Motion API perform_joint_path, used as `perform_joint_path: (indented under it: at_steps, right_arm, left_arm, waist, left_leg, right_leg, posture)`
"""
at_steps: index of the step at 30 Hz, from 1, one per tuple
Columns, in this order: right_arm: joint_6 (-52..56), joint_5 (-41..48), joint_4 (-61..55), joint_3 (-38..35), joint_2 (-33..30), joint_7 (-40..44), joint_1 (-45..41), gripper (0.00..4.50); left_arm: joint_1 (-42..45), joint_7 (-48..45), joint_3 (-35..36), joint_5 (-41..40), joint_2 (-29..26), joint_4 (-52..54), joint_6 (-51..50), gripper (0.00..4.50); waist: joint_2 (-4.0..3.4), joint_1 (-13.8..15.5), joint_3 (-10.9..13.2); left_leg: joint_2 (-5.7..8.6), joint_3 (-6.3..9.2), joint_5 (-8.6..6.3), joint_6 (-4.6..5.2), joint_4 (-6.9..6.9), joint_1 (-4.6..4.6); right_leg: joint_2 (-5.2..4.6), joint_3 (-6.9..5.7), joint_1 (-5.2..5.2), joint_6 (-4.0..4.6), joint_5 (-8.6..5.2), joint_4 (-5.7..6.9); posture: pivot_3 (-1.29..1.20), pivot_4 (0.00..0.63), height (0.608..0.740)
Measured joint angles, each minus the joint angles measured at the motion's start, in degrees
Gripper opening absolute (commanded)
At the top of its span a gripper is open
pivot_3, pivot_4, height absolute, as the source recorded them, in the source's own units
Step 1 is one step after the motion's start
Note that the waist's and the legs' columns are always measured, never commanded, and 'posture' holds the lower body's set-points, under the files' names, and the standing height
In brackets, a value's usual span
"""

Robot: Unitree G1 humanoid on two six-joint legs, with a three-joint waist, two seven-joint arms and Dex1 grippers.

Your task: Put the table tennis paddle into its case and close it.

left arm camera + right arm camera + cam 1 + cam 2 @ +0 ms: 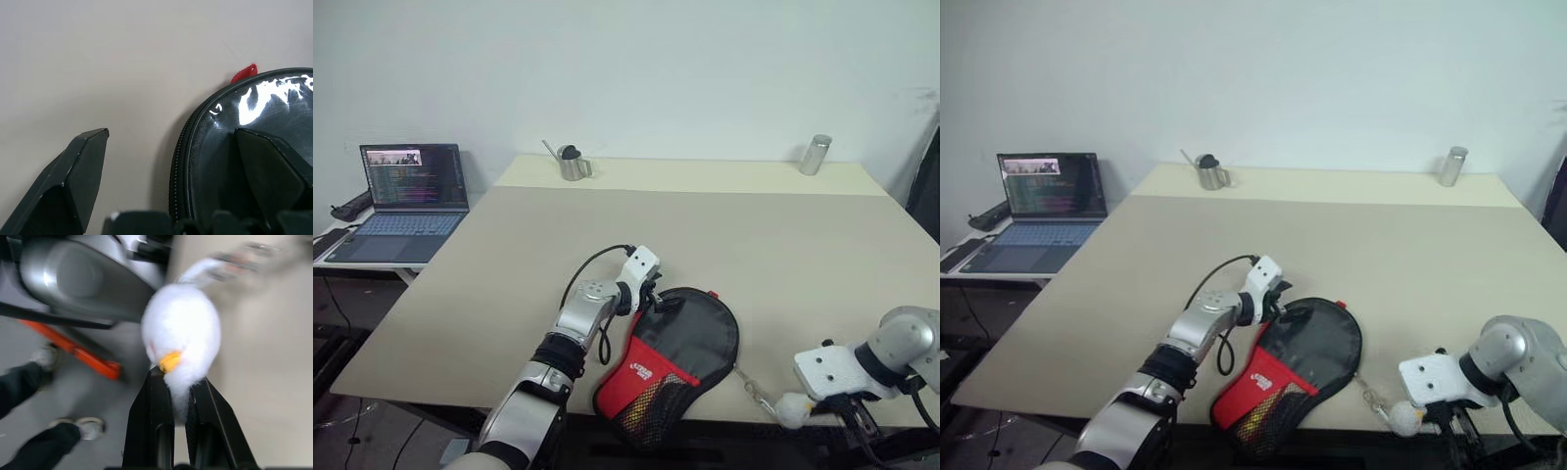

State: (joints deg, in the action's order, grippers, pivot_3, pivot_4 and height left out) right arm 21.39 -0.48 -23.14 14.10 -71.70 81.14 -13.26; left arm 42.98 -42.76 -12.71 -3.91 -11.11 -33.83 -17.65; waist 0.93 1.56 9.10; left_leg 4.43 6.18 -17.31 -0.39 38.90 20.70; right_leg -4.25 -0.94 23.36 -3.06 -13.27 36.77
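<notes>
The black-and-red case (pixel 671 357) lies flat near the table's front edge, its mesh end toward me. My left gripper (pixel 171 134) is open at the case's far left rim: one finger (pixel 274 166) is over the glossy black top, the other (pixel 78 166) over bare table beside the zipper edge. A thin chain runs from the case to the white plush charm (pixel 791 409) at the table's front right edge. My right gripper (pixel 178 382) is shut on that charm (pixel 181 328), pointing steeply down. The table tennis paddle is hidden.
The beige table (pixel 705 225) stretches far ahead. A small metal watering can (pixel 573 164) and a metal cylinder (pixel 816 154) stand at its far edge. A laptop (pixel 411 196) sits open on a side desk to the left. A person's legs and shoes (pixel 29 382) show on the floor.
</notes>
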Motion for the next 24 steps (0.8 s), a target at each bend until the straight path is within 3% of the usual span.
perform_joint_path:
  at_steps: [4, 5, 17, 22, 24]
  right_arm:
    - [-1.41, -3.18, 5.67, 1.35, 2.04, -1.12, -4.35, 0.01]
    - [-1.76, -3.79, 7.01, 1.61, 2.48, -1.36, -5.0, 0.68]
    - [-6.71, -6.3, 19.07, 2.47, 5.17, -1.73, -10.61, 4.48]
    - [-7.13, -2.0, 21.96, -2.07, 6.7, -1.9, -14.01, 4.48]
    - [-5.07, -0.15, 23.47, -4.21, 10.64, -4.35, -17.82, 4.48]
  left_arm:
    - [-1.71, -4.12, 1.22, -1.96, -1.45, 2.62, 0.0, 4.5]
    - [-1.73, -5.07, 1.53, -2.55, -1.88, 3.21, -0.45, 4.5]
    - [0.59, -16.32, 6.05, -9.93, -14.23, 16.66, -9.21, 4.5]
    - [0.33, -21.13, 7.04, -10.12, -23.58, 18.83, -8.97, 4.5]
    - [-1.69, -23.76, 7.3, -10.76, -27.34, 21.73, -9.31, 4.5]
  waist:
    - [0.03, -0.23, 0.07]
    - [0.05, -0.24, 0.1]
    - [0.08, -0.61, 0.27]
    - [-0.02, -1.53, 0.37]
    - [0.01, -1.95, 0.39]
  left_leg:
    - [-0.02, -0.04, 0.01, -0.02, -0.02, 0.12]
    - [-0.02, -0.05, 0.01, -0.03, -0.01, 0.15]
    - [-0.05, -0.13, -0.03, -0.09, -0.09, 0.22]
    - [-0.05, -0.16, -0.03, -0.09, -0.1, 0.22]
    - [-0.08, -0.19, -0.04, -0.09, -0.14, 0.18]
  right_leg:
    - [0.03, 0.05, 0.22, 0.23, 0.13, 0.06]
    - [0.03, 0.07, 0.27, 0.28, 0.16, 0.07]
    - [0.11, 0.17, 0.45, 0.34, 0.18, 0.09]
    - [0.12, 0.22, 0.48, 0.36, 0.18, 0.11]
    - [0.13, 0.27, 0.49, 0.37, 0.18, 0.11]
  posture:
    - [0.0, 0.15, 0.74]
    - [0.0, 0.15, 0.74]
    - [0.0, 0.15, 0.74]
    - [0.0, 0.15, 0.74]
    - [0.0, 0.15, 0.74]
